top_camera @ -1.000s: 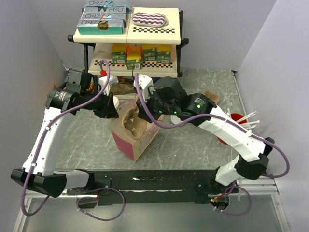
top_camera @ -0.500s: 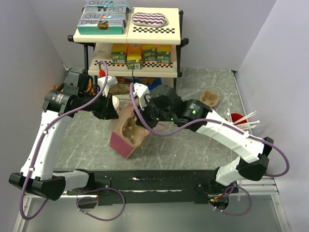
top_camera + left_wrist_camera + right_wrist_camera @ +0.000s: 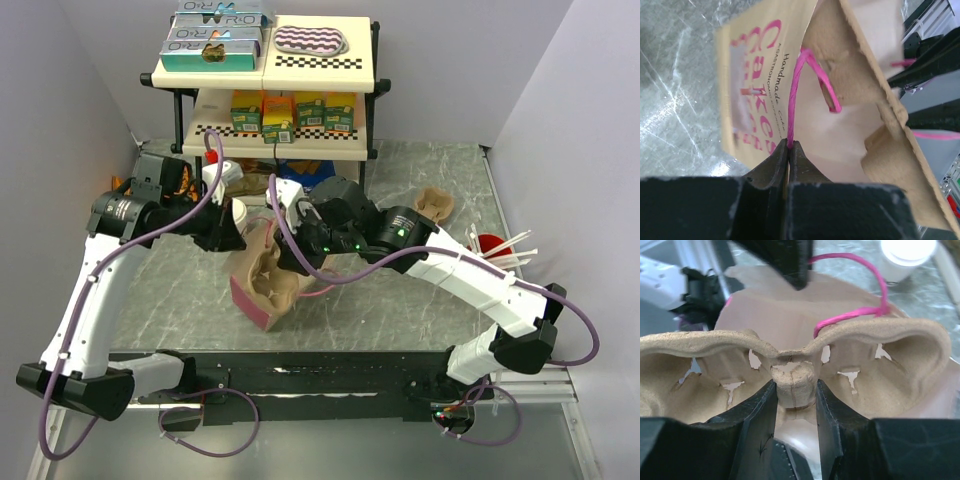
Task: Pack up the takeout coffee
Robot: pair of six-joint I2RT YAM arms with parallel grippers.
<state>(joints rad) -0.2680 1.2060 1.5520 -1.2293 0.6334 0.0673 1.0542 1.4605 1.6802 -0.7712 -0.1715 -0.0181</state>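
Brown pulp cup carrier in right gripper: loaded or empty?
Empty, as far as shown: visible wells of the brown pulp cup carrier are bare in the right wrist view; the white-lidded paper cup stands outside it.

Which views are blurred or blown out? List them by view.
Left wrist: the pink print on the paper bag smears toward its left edge. Right wrist: the takeout coffee is blown out white, while the cup carrier is crisp. Top external: even light, no glare.

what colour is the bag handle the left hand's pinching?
The handle is bright pink; it shows clearest in the left wrist view.
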